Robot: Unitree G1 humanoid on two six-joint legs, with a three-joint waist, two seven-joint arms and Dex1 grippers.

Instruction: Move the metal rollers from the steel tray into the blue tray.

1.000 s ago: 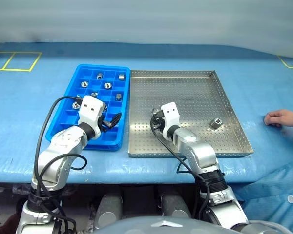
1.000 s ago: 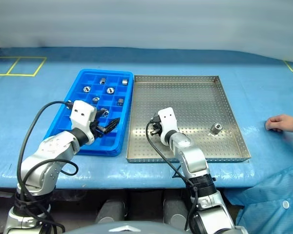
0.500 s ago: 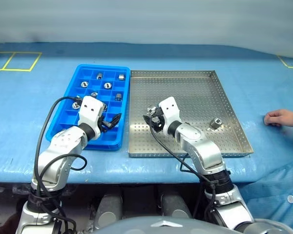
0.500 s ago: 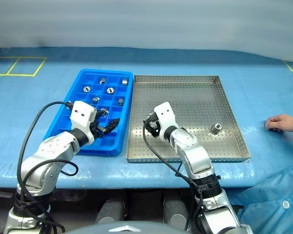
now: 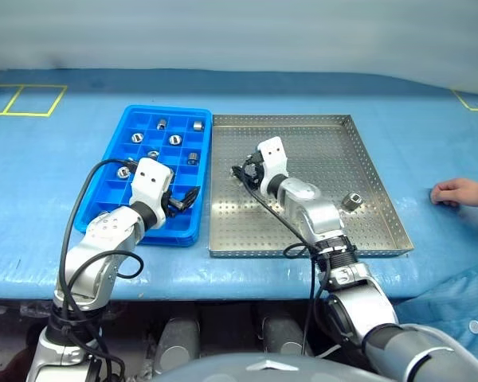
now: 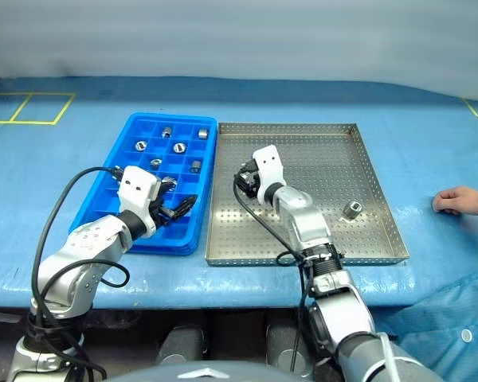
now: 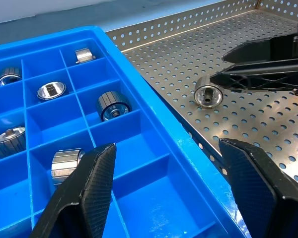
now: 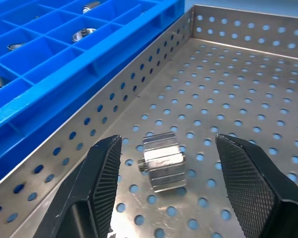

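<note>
Right gripper [image 8: 164, 188] is held with jaws spread, straddling a metal roller [image 8: 161, 161] lying on the steel tray [image 5: 303, 151] floor beside the blue tray [image 5: 111, 191], apparently for grasping; left gripper [image 7: 171, 191] is parted, empty, over blue compartments

Glossy metal rollers [image 8: 161, 161], a matt perforated steel tray [image 8: 248, 99], a smooth blue plastic tray [image 7: 154, 163].

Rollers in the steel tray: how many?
2. First roller lies on the steel tray floor between the open right gripper's fingers, ungripped, near the left wall. Second roller sits near the right rim. The right arm could hide more.
</note>
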